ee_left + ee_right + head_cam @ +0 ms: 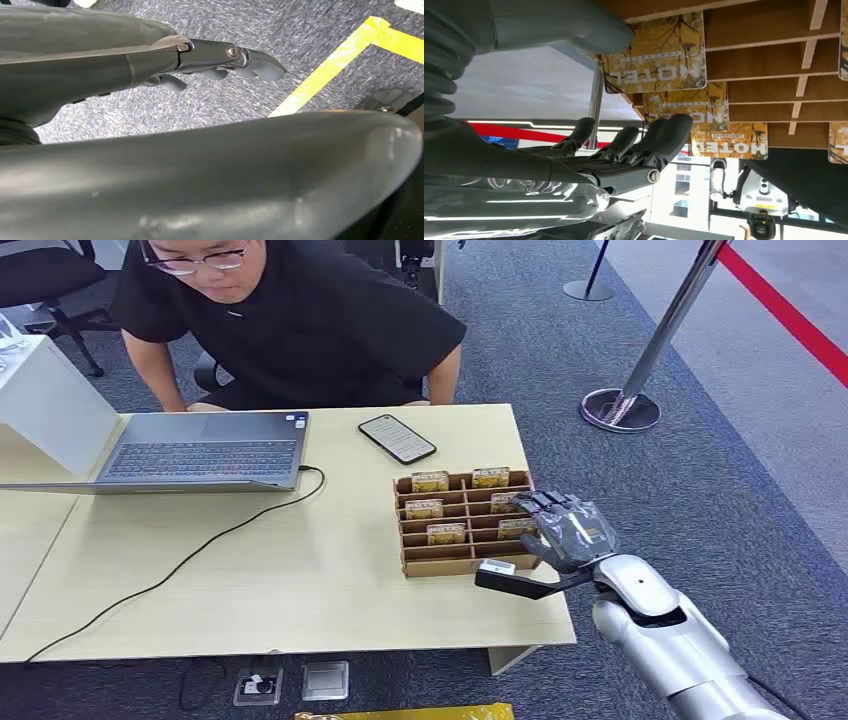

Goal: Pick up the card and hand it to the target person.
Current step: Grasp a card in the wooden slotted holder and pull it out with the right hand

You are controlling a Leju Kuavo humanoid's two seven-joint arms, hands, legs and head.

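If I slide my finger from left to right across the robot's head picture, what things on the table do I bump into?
White box → open grey laptop → black phone → brown cardboard card rack → robot's grey right hand.

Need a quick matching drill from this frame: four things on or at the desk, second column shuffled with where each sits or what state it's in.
Things:
1. laptop
2. phone
3. card rack
4. right hand

Place or state:
A. lying flat, screen up, just beyond the rack
B. open, cable running from its corner
C. reaching over the rack's right end, nothing held
D. wooden, holding cards in several slots

Pairs: 1-B, 2-A, 3-D, 4-C
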